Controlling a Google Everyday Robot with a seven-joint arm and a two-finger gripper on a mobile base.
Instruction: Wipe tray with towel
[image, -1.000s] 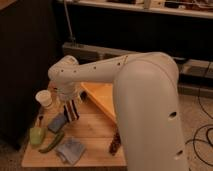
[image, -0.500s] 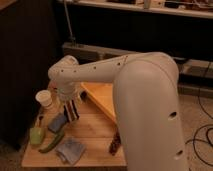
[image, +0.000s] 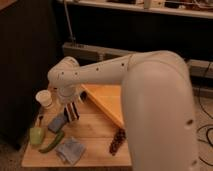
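Observation:
The yellow-orange tray (image: 102, 101) lies on the wooden table (image: 95, 131), its right side hidden behind my big white arm. Near the table's front edge, the wrinkled blue-grey towel (image: 71, 150) rests flat. My gripper (image: 71, 116) hangs fingers-down just left of the tray's near-left corner, above the table and well behind the towel. It stands open, and nothing shows between its fingers (image: 75, 112).
A small flat blue pad (image: 57, 122) lies just left of the gripper. A white cup (image: 44, 98) stands at the back left. A green fruit (image: 36, 135) and a long green vegetable (image: 52, 143) lie front left. A dark bunch (image: 117, 141) sits front right.

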